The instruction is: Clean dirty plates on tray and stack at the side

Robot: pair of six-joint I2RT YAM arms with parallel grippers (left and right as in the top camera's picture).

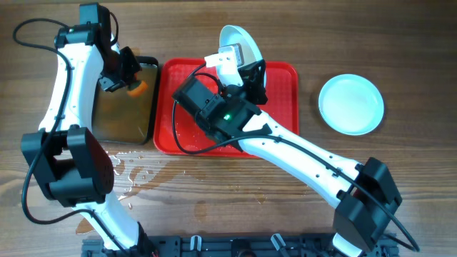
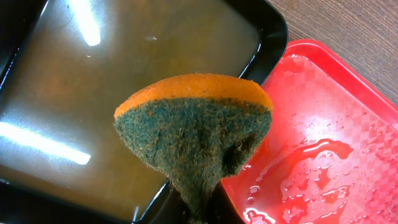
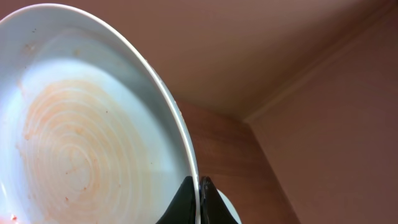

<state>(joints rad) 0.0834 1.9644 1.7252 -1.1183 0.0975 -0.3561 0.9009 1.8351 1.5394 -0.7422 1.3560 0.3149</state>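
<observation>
My right gripper (image 1: 246,68) (image 3: 199,186) is shut on the rim of a pale plate (image 1: 239,44) (image 3: 81,137) with orange-brown sauce rings, held tilted up on edge over the far side of the red tray (image 1: 282,107) (image 2: 329,143). The tray surface is wet. A clean plate (image 1: 350,104) lies on the table to the right of the tray. My left gripper (image 1: 118,75) is shut on an orange and green sponge (image 1: 134,87) (image 2: 196,124) over the right edge of the black tray (image 1: 125,103) (image 2: 124,81). Its fingers are in view on both sides of the sponge's pinched end.
The black tray holds brownish water. Water is spilled on the wood (image 1: 136,171) in front of the two trays. The table's front edge holds a black rail (image 1: 235,246).
</observation>
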